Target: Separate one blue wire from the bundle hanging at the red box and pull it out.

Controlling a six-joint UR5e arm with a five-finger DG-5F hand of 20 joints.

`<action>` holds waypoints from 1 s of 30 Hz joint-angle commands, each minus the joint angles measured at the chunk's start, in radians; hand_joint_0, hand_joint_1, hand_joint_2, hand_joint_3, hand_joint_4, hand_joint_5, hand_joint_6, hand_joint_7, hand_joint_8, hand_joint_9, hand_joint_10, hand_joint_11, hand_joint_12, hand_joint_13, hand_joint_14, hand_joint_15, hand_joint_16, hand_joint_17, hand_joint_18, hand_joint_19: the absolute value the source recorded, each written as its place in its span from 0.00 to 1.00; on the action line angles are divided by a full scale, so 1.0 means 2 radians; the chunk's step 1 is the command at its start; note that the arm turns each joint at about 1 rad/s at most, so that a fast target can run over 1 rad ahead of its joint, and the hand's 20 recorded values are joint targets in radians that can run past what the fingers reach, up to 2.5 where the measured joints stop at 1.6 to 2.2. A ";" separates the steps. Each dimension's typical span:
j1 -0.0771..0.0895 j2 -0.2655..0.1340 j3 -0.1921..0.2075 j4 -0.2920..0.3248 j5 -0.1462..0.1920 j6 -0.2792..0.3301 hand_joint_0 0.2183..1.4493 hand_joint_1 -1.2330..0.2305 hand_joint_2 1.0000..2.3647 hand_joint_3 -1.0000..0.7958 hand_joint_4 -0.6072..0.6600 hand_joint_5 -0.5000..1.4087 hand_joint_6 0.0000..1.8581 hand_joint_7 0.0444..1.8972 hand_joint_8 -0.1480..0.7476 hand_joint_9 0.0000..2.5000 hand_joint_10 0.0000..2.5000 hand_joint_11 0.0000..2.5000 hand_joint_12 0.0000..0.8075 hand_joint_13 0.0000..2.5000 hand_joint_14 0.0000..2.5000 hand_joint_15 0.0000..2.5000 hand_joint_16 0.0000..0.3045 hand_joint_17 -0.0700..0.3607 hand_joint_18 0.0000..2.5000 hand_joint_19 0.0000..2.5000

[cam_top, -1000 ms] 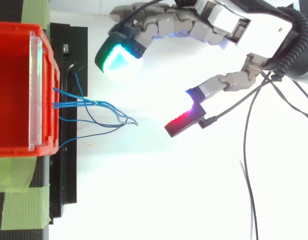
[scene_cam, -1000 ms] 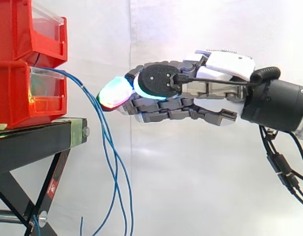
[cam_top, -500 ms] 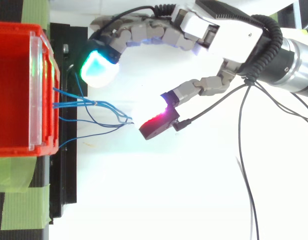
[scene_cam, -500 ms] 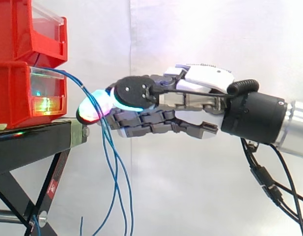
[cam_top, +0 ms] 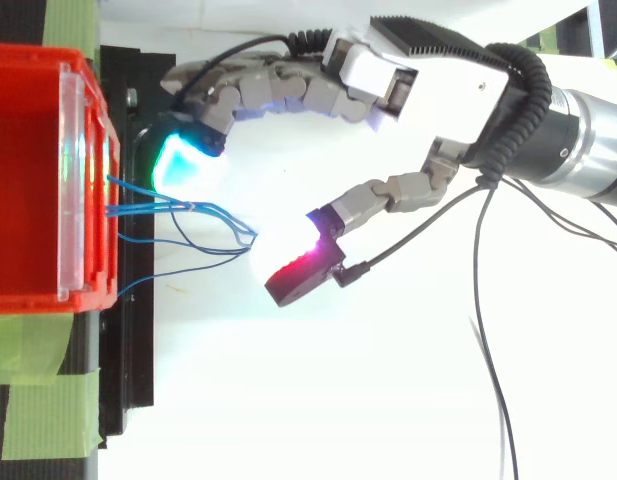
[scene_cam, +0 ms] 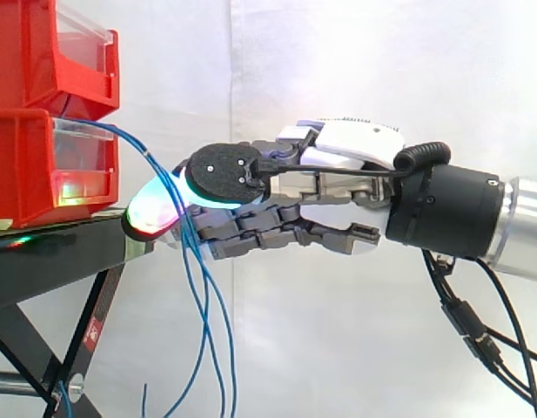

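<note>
Several thin blue wires (scene_cam: 201, 305) leave the lower red bin (scene_cam: 24, 170) and hang in front of the black stand (scene_cam: 59, 257). From above the wires (cam_top: 193, 225) fan out from the red bin (cam_top: 28, 180) and meet at a point. My hand (scene_cam: 338, 187) reaches in level from the right and is open. Its fingers (cam_top: 183, 160) arch over the far side of the bundle, the green pad close to the stand's edge. The thumb (cam_top: 300, 272), glowing red, sits on the near side, just off the wires' outer ends. The bundle lies in the gap between them, ungripped.
A second red bin (scene_cam: 42, 52) is stacked on the lower one, both with clear front panels. Green tape (cam_top: 38, 385) covers part of the stand. The stand's crossed legs (scene_cam: 42, 348) run down at the left. A white curtain hangs behind.
My hand has moved left towards the bins. Its fingers and thumb now flank the wire bundle, where a second ago they hung well clear of it. The wires hang as before.
</note>
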 commanded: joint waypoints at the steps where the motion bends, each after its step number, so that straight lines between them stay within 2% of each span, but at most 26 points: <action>1: 0.003 0.000 0.000 -0.002 0.002 0.000 0.26 0.37 0.00 0.28 0.75 0.19 0.27 0.49 0.54 0.24 0.00 0.07 0.51 0.15 0.00 0.08 0.19 0.47 0.16 0.07; 5: 0.006 0.000 0.002 0.000 0.011 0.001 0.26 0.37 0.00 0.28 0.74 0.19 0.27 0.51 0.54 0.25 0.00 0.07 0.51 0.16 0.00 0.08 0.19 0.46 0.16 0.07; 9: 0.005 0.000 0.007 -0.002 0.012 0.006 0.27 0.37 0.00 0.28 0.74 0.19 0.27 0.51 0.54 0.25 0.00 0.07 0.51 0.16 0.00 0.08 0.19 0.46 0.17 0.08; 10: 0.004 0.000 0.016 -0.003 0.013 0.019 0.27 0.36 0.00 0.28 0.75 0.19 0.27 0.50 0.54 0.25 0.00 0.07 0.51 0.16 0.00 0.08 0.19 0.46 0.17 0.08; 15: 0.000 0.000 0.032 -0.017 0.012 0.043 0.27 0.36 0.00 0.28 0.75 0.19 0.27 0.51 0.54 0.25 0.00 0.07 0.51 0.16 0.00 0.08 0.19 0.46 0.17 0.08; 18: 0.000 0.000 0.035 -0.029 0.012 0.048 0.27 0.36 0.00 0.28 0.75 0.20 0.27 0.52 0.54 0.25 0.00 0.08 0.51 0.16 0.00 0.08 0.19 0.46 0.17 0.08; 30: 0.000 0.000 0.034 -0.035 0.012 0.049 0.28 0.34 0.00 0.28 0.72 0.20 0.27 0.61 0.54 0.26 0.00 0.09 0.51 0.17 0.00 0.09 0.18 0.45 0.18 0.08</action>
